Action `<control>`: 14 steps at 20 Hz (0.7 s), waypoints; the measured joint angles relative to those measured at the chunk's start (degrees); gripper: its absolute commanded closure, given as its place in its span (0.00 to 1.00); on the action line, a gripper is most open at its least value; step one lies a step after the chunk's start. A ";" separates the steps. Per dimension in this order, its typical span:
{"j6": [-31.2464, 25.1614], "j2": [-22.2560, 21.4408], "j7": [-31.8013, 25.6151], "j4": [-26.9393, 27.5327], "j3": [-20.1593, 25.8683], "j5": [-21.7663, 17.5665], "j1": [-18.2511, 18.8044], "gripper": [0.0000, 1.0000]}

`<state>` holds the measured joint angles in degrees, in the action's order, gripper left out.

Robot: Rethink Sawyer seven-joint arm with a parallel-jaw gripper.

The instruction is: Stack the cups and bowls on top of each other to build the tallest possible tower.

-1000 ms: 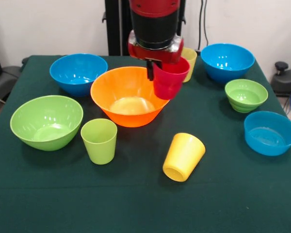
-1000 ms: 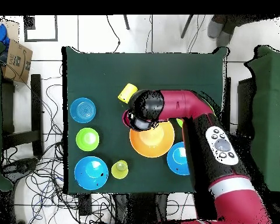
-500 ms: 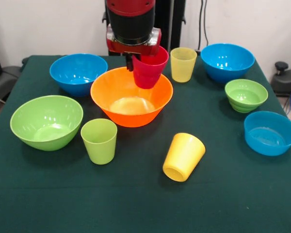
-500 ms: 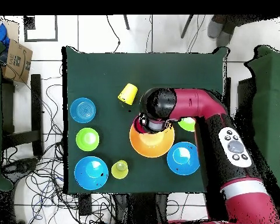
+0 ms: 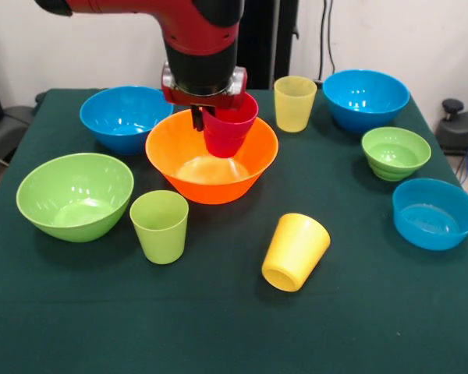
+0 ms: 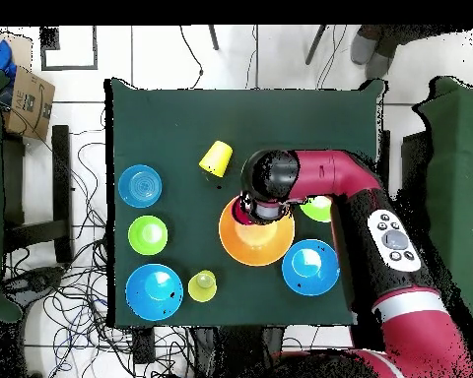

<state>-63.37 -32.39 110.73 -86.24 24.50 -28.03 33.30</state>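
My gripper (image 5: 215, 115) is shut on the red cup (image 5: 228, 131) and holds it upright, lowered into the mouth of the large orange bowl (image 5: 212, 189). I cannot tell whether the cup touches the bowl's bottom. In the overhead view the arm (image 6: 280, 177) hides part of the cup and covers the orange bowl's (image 6: 242, 246) upper edge. The lime green cup (image 5: 159, 226) stands in front of the orange bowl. The bright yellow cup (image 5: 295, 251) lies on its side. The paler yellow cup (image 5: 294, 103) stands behind the bowl.
A large lime green bowl (image 5: 74, 195) sits at the left and a blue bowl (image 5: 125, 117) behind it. At the right are another blue bowl (image 5: 366, 99), a small green bowl (image 5: 395, 153) and a shallow blue bowl (image 5: 435, 213).
My gripper carried the red cup leftward in the front view, from beside the orange bowl's right rim to over its middle, and lowered it into the bowl.
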 measured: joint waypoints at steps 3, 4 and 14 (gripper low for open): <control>0.08 0.90 0.00 -0.01 0.28 -1.13 0.33 1.00; 0.33 1.22 0.00 -0.03 0.38 -1.50 0.51 1.00; 4.64 2.01 0.00 -0.83 0.64 -3.77 2.89 0.00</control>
<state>-58.73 -30.38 110.73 -87.07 25.14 -31.79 36.19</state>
